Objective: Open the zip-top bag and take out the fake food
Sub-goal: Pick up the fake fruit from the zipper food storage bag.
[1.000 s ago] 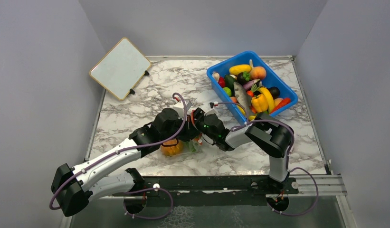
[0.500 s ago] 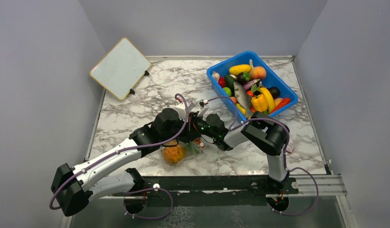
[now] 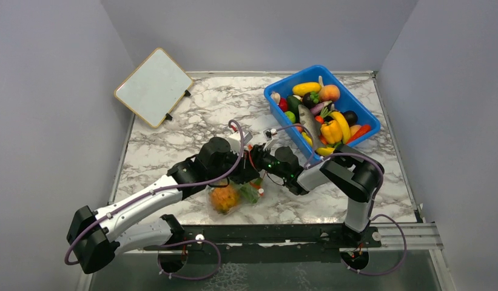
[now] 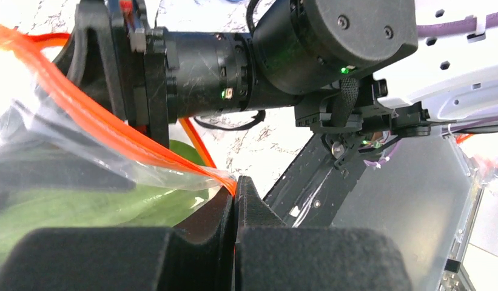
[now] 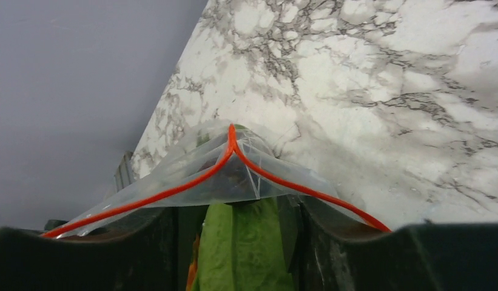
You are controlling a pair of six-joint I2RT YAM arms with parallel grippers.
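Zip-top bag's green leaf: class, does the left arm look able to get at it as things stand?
Probably not. The left gripper is pinched shut on the red-orange strip of the zip-top bag, and the green leaf lies behind clear plastic.

Count: 1 zip-top bag, with 1 orange piece and 1 green leaf visible inside. 1 blue bin — toy food heaped in it, over ten, too piled for an exact number. 1 whiteboard. 1 counter. 2 arms — left arm, right arm.
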